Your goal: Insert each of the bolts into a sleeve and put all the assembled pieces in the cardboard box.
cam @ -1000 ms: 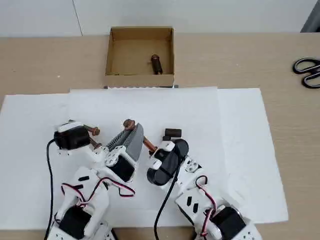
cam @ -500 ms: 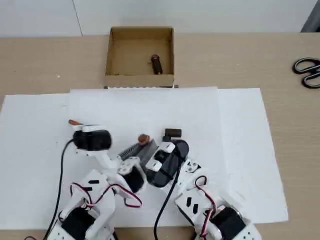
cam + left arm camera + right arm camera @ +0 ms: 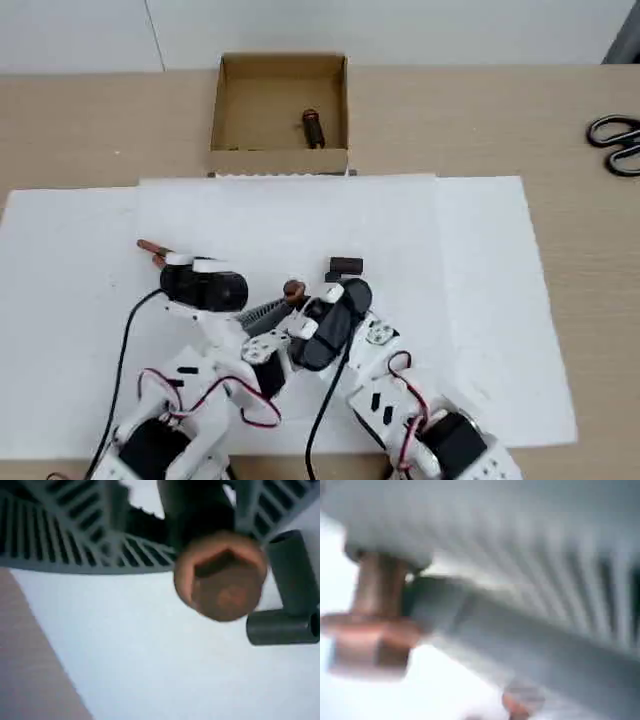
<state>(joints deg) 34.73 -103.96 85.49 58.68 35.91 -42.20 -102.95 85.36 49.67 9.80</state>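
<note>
Shifted rightward, ribbed left fingers [image 3: 60, 545] stand open around a hex-headed copper bolt [image 3: 222, 582].

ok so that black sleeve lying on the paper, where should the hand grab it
Take the black sleeve across its middle, coming down from above. It lies flat on the white paper with its long axis running side to side in the high view, so closing on its near and far sides should pinch the round body squarely and leave both ends free.
</note>
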